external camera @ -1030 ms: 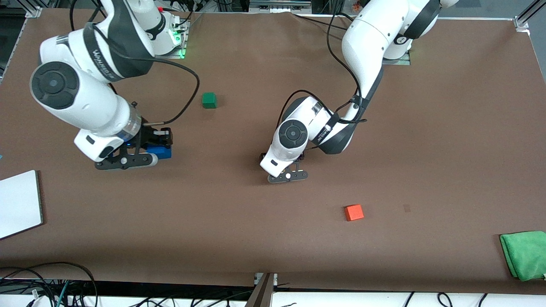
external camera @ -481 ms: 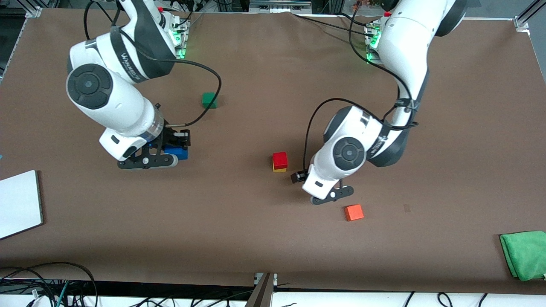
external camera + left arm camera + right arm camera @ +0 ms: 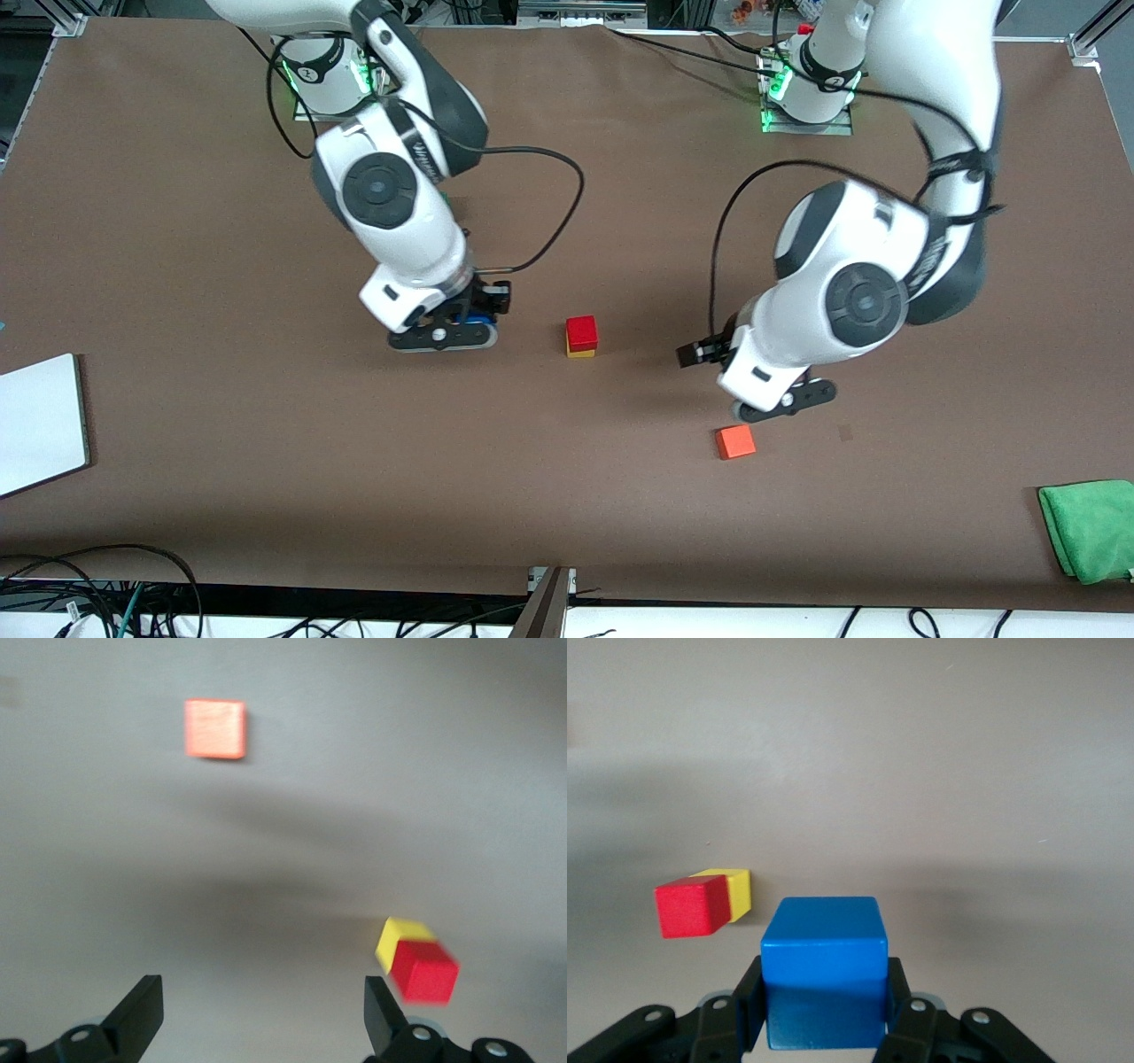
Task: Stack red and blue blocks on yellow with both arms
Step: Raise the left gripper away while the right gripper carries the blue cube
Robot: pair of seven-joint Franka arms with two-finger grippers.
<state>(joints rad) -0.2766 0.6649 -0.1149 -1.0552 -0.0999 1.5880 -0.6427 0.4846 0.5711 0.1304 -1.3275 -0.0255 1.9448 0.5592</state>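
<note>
The red block (image 3: 581, 331) sits on the yellow block (image 3: 581, 353) in the middle of the table. Both show in the left wrist view, red (image 3: 425, 970) on yellow (image 3: 400, 936), and in the right wrist view, red (image 3: 691, 906) on yellow (image 3: 735, 890). My right gripper (image 3: 461, 326) is shut on the blue block (image 3: 483, 319) and holds it over the table beside the stack, toward the right arm's end. The blue block (image 3: 824, 970) fills its jaws (image 3: 824, 1010). My left gripper (image 3: 780, 403) is open and empty (image 3: 261, 1014), over the table toward the left arm's end from the stack.
An orange-red cube (image 3: 735, 440) lies just below the left gripper, nearer the front camera; it also shows in the left wrist view (image 3: 214, 727). A white board (image 3: 40, 424) lies at the right arm's end. A green cloth (image 3: 1090, 529) lies at the left arm's end.
My right arm has carried the blue block toward the stack. My left gripper has drawn away from the stack toward the left arm's end. The stack has not moved.
</note>
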